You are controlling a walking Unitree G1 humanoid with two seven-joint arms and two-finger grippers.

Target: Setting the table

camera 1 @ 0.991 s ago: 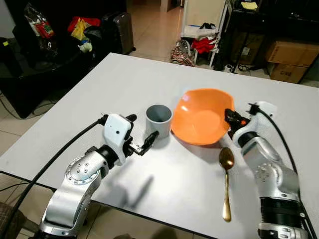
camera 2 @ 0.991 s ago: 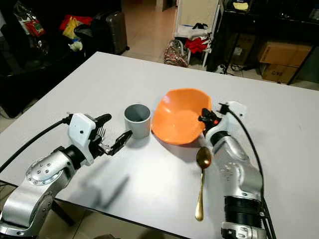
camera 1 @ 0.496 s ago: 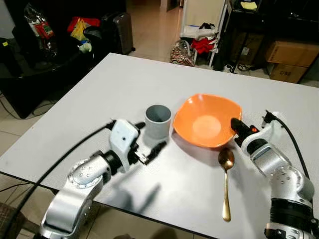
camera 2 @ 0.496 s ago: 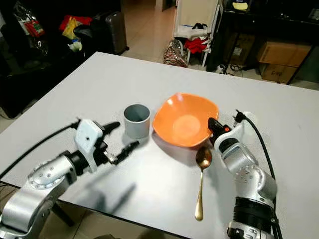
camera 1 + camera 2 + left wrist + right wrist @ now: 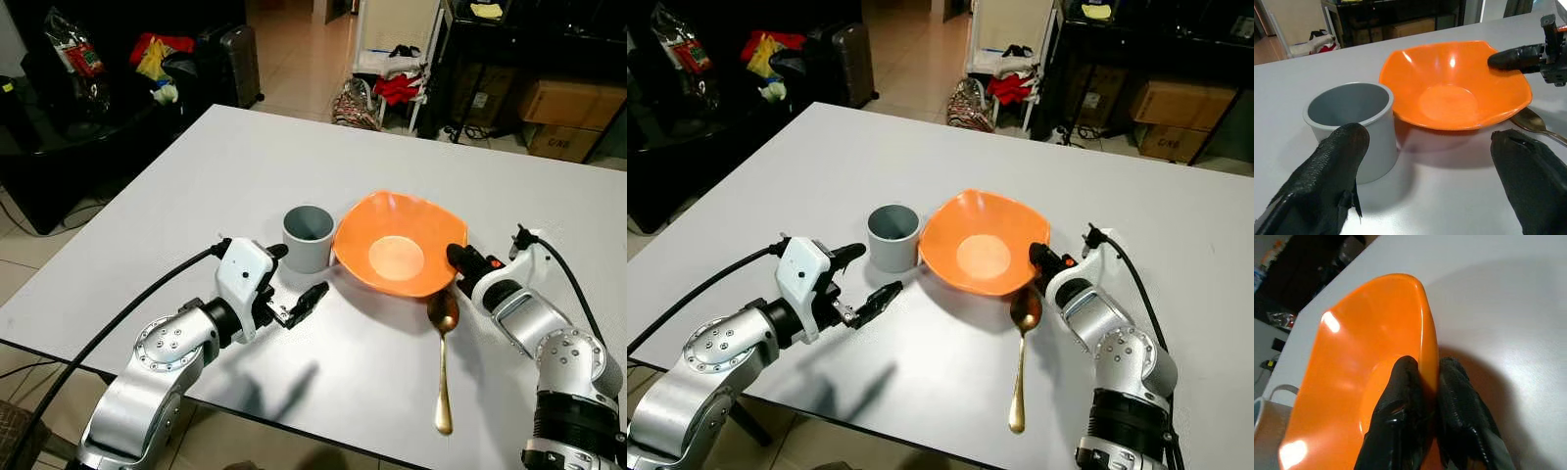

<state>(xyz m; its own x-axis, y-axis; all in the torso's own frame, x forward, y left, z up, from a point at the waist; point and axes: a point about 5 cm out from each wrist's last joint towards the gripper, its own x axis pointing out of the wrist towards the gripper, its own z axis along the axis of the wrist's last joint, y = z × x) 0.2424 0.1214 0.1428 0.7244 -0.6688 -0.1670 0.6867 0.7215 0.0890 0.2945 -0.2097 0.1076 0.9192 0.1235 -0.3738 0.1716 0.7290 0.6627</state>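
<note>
head cams: glossy orange bowl point(image 5: 397, 257) with wavy squarish rim held just above matte white table point(image 5: 196, 186), gray cup point(image 5: 308, 237) beside, gold spoon point(image 5: 443, 352) in front | left wrist: left gripper point(image 5: 1430, 181) spread wide, empty | right wrist: right gripper point(image 5: 1426, 382) pinching bowl rim

My head cameras look forward and down over the surface point(image 5: 196, 166), bowl point(image 5: 397, 257) at frame centre. My left wrist camera sits low, close to bowl and cup point(image 5: 1354, 120). My right wrist camera hugs the bowl's rim.
</note>
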